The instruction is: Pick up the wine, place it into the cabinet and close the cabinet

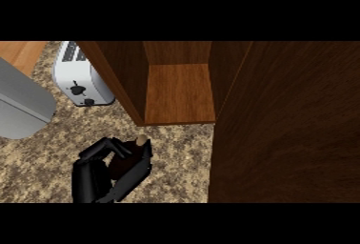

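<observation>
Speckled counter with toaster, open cabinet, left hand curled round wine.

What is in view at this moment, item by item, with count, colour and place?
wine bottle: one, dark with a tan top, over the counter in front of the cabinet's opening, held in a hand.
cabinet: one, brown wood, upper middle, open with its shelf bare.
cabinet door: one, dark brown wood, swung open, filling the view's right side.
toaster: one, white and silver with a black lever, upper left on the counter.
grey object: one, at the left edge, partly out of view; what it is cannot be told.
counter: one, speckled beige stone, lower left.
hand: one, black, lower middle-left, fingers curled round the wine bottle; which hand it is cannot be told.
</observation>
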